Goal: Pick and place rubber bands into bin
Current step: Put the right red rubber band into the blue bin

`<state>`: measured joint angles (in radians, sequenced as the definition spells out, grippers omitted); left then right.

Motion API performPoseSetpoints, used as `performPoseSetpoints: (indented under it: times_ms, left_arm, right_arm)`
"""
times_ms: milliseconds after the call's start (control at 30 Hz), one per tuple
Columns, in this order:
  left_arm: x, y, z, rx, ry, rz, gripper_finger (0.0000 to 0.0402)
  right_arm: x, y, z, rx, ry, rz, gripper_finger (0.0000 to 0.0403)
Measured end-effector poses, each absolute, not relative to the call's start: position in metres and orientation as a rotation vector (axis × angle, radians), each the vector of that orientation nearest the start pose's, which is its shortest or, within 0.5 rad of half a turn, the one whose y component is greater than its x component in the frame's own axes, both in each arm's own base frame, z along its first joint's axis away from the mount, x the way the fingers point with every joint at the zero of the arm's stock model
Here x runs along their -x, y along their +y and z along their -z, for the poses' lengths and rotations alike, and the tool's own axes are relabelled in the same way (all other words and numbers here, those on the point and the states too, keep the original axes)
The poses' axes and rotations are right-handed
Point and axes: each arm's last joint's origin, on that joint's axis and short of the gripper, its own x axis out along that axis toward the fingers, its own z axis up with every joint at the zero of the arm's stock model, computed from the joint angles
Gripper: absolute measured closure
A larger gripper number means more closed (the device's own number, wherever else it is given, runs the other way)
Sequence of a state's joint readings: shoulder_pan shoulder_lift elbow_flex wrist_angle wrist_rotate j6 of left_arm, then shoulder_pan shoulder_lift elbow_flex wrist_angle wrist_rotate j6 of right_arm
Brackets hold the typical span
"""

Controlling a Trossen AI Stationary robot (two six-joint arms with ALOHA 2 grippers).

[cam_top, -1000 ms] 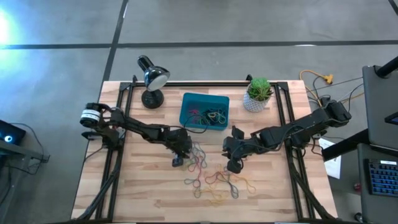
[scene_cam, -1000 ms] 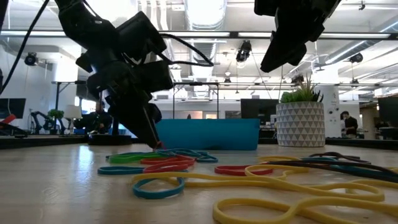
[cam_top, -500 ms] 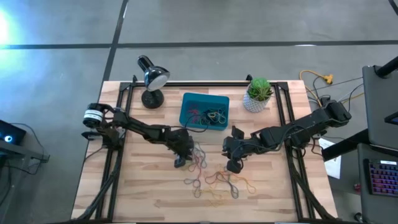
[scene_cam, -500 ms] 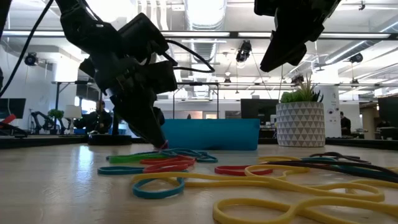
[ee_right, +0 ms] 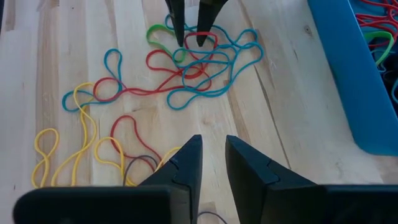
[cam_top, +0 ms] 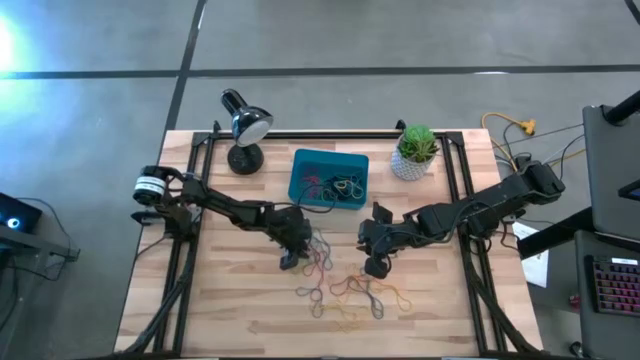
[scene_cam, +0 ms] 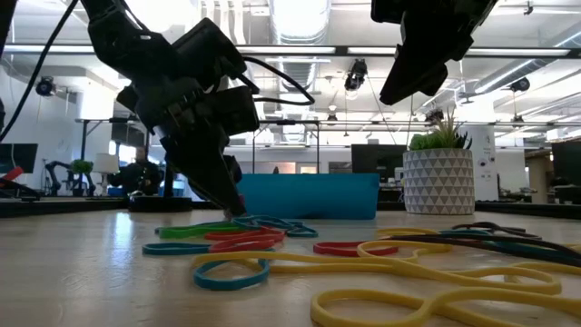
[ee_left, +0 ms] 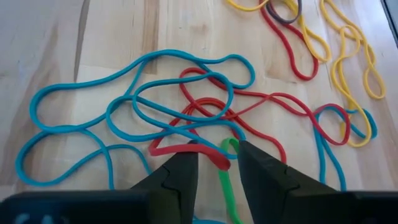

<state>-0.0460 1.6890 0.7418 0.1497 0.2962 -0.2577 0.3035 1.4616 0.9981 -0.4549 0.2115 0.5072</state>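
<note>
Loose rubber bands (cam_top: 340,285) in red, blue, yellow and green lie tangled on the wooden table in front of the teal bin (cam_top: 330,153), which holds several more bands (cam_top: 338,186). My left gripper (ee_left: 217,158) is down at the left end of the pile and open. Its tips stand either side of a red band's bend (ee_left: 208,154) and a green band (ee_left: 227,177). My right gripper (ee_right: 213,146) hangs above the pile's right part. It is open by a narrow gap with nothing in it. My left gripper comes slanting down from the table's left, its fingertips (ee_right: 178,34) set down into the pile beside the red and green bands. Both bands lie flat on the table. I cannot tell whether the fingers touch them.
A black desk lamp (cam_top: 245,125) stands at the far left and a white potted plant (cam_top: 415,150) at the far right, on either side of the bin. Black frame rails (cam_top: 190,230) run along the table's left and right sides. Bare wood lies near the front edge.
My left gripper has turned a little at the wrist, and its fingertips have shifted slightly toward the table's right within the pile. The bands lie where they were.
</note>
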Motion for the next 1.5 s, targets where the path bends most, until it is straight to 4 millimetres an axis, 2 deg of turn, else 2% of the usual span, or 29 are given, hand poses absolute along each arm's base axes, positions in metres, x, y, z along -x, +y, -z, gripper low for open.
performPoseSetpoints:
  times_ms: [200,300,400,500,667,833,967,1200,1500]
  left_arm:
    - [-0.309,-0.022,-0.133,0.329,0.832,0.205,0.0388]
    - [-0.308,-0.022,-0.137,0.331,0.822,0.205,0.0394]
    - [-0.306,-0.022,-0.149,0.333,0.783,0.209,0.0398]
    - [-0.301,-0.022,-0.169,0.349,0.728,0.211,0.04]
    - [-0.29,-0.018,-0.217,0.33,0.564,0.218,0.0401]
    - [-0.273,-0.008,-0.261,0.257,0.378,0.107,0.0401]
    - [-0.262,0.001,-0.283,0.161,0.276,-0.031,0.0401]
    - [-0.263,0.03,-0.289,0.05,0.246,-0.284,0.0401]
    - [-0.279,0.084,-0.263,0.078,0.318,-0.463,0.0401]
  right_arm:
    - [-0.284,0.083,-0.234,-0.239,0.882,0.14,0.0341]
    - [-0.284,0.083,-0.234,-0.239,0.882,0.14,0.0344]
    - [-0.284,0.082,-0.234,-0.238,0.883,0.14,0.0344]
    - [-0.284,0.082,-0.233,-0.237,0.886,0.141,0.0342]
    - [-0.283,0.082,-0.233,-0.215,0.888,0.131,0.0344]
    - [-0.284,0.082,-0.233,-0.186,0.88,0.145,0.0347]
    - [-0.284,0.081,-0.233,-0.172,0.871,0.165,0.0344]
    - [-0.284,0.081,-0.233,-0.171,0.868,0.168,0.0347]
    - [-0.287,0.081,-0.235,-0.176,0.829,0.186,0.0344]
